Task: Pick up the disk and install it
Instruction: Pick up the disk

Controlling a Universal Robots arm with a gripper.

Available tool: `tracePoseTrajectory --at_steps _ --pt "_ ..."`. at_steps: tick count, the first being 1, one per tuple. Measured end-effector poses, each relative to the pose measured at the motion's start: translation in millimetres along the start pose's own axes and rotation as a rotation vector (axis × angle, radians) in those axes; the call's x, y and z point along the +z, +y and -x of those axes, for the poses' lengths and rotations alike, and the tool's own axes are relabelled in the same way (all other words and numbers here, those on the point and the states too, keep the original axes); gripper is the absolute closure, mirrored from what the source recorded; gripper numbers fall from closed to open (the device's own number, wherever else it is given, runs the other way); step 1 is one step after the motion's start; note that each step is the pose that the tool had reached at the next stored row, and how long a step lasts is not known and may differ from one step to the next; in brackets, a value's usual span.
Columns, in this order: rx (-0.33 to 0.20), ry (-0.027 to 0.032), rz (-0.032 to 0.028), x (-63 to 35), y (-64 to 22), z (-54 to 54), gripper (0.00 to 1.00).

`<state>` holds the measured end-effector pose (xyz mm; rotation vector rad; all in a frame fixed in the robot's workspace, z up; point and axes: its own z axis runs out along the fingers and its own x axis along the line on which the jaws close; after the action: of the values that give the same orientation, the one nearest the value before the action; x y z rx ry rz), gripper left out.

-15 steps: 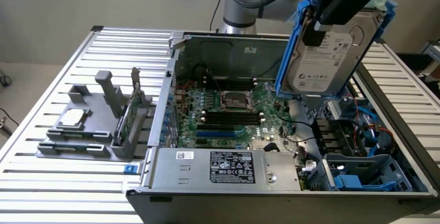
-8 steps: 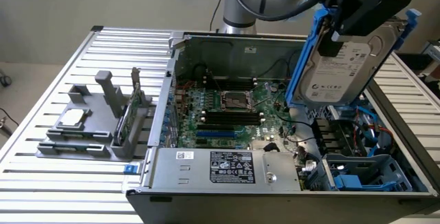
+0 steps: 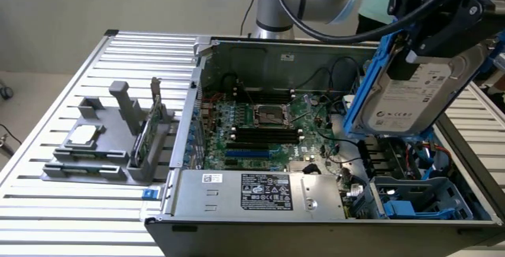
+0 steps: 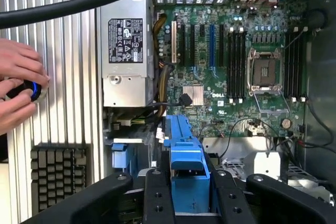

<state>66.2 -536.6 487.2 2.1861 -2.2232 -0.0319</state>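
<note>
Gripping the disk (image 3: 414,94) by its flat faces, gripper (image 4: 193,195) above the open computer case (image 3: 316,233), seemingly over its drive bay (image 3: 418,201).

One legible brand
"DELL" stands on the motherboard (image 4: 210,93); power supply (image 4: 125,56) and disk (image 3: 414,94) labels are too fine to read.

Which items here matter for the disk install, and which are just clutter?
In play: gripper, shut on the disk; open computer case below it.
Lying about: square chip, green circuit card, both in the grey holder; keyboard; a person's hands.
</note>
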Motion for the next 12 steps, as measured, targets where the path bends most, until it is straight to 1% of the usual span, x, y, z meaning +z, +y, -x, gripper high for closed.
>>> tracePoseTrajectory --at_steps 7,12 --pt "0.000 0.0001 0.0023 -0.5 -14.8 -21.0 0.67" --pt "0.000 -0.0001 0.0034 -0.8 -26.9 -34.8 0.67"
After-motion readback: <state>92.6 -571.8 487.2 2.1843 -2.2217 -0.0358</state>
